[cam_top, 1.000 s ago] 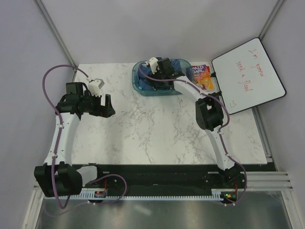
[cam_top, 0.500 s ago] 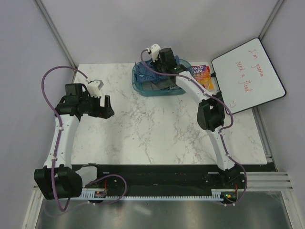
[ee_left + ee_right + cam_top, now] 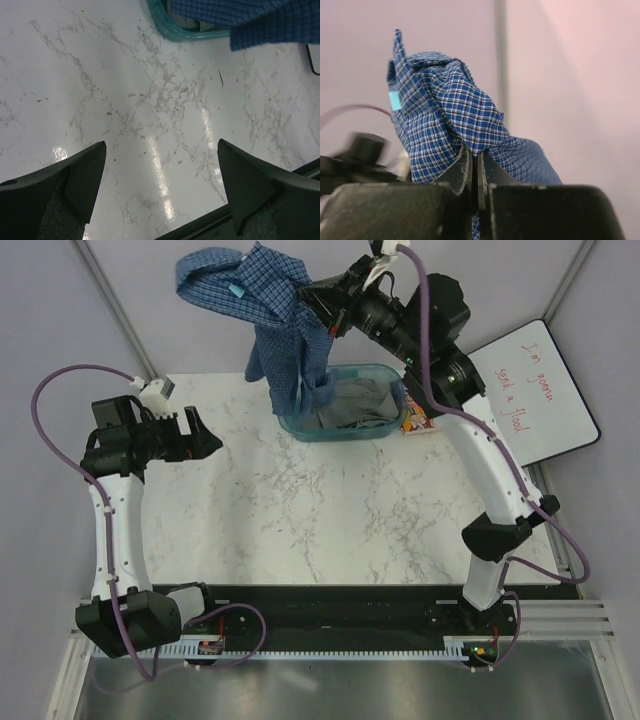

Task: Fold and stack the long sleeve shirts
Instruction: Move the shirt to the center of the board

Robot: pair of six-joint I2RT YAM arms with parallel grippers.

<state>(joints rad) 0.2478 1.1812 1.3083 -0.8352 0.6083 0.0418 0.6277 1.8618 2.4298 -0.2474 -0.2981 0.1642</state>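
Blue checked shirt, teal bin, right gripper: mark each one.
blue checked shirt (image 3: pixel 285 340), top view, hanging body cloth.
teal bin (image 3: pixel 340 433), top view, near rim.
right gripper (image 3: pixel 474 156), right wrist view, between pinched fingertips.

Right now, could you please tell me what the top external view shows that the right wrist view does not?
Only the top external view shows the marble table, the teal bin, the whiteboard and the blue checked shirt's hanging lower end. Only the right wrist view shows, close up, the right hand shut on a fold of cloth. Both show the shirt held high, with its light blue tag.
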